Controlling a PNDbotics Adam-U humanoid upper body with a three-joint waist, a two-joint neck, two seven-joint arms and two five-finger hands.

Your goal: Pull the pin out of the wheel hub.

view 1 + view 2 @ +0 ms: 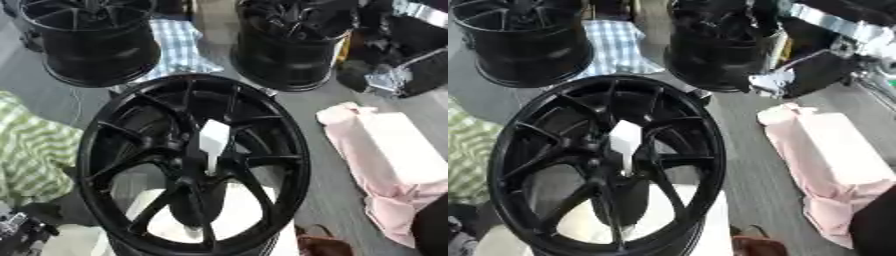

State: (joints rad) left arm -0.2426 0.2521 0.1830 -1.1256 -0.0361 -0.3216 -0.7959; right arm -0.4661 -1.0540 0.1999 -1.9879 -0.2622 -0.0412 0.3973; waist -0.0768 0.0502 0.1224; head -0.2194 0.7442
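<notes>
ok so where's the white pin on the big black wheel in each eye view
Left eye view: white pin just left of centre, at the near wheel's hub.
Right eye view: the pin sits left of centre, at the same hub.
Shared landmark: pink cloth at the right, beside the wheel.

Light is even and fairly bright, soft all over. Both views run blurred, edges smeared. The black wheel hub [194,165] swallows detail, faint sheen on its rim; the white pin [213,141] and pink cloth [385,165] nearly wash out.
</notes>
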